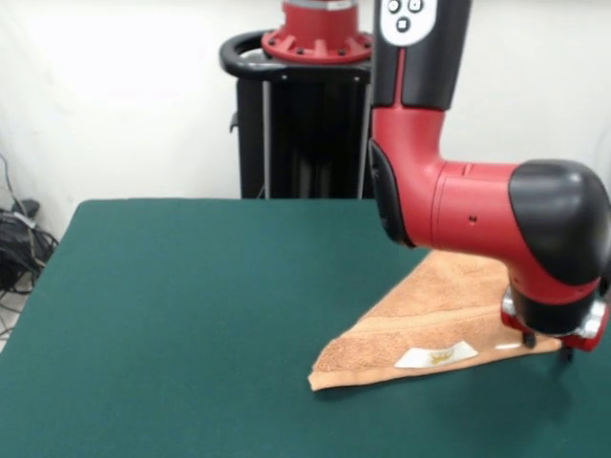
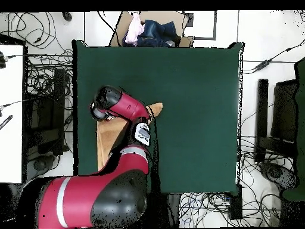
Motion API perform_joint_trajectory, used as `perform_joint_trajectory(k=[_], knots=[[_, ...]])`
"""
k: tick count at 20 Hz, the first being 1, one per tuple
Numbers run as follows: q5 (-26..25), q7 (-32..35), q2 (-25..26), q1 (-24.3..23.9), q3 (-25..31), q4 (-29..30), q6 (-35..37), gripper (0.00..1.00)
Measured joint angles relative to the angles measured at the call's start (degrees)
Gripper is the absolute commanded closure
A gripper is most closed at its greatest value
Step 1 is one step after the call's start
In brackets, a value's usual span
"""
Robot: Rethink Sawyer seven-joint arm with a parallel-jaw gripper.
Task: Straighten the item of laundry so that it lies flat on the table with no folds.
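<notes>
The peach-orange towel lies at the right of the green table, folded over into a rough triangle. Its white label faces up near the front edge, beside a woven band stripe. My gripper hangs under the black and red wrist, right down at the towel's right-hand corner. I cannot see whether it holds the cloth. In the overhead view the towel shows near the table's left edge, mostly covered by my arm, with one corner poking out. The gripper itself is hidden there under the wrist.
The robot's black pedestal stands behind the table's far edge. A cardboard box of clothes sits beyond the table's top edge in the overhead view. Cables lie on the floor off the table's left side.
</notes>
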Motion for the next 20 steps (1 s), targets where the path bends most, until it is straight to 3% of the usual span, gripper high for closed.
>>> perform_joint_trajectory(k=[20], knots=[[-3.0,0.0,-0.3,-0.2,0.1,-0.2,-0.2,1.00]])
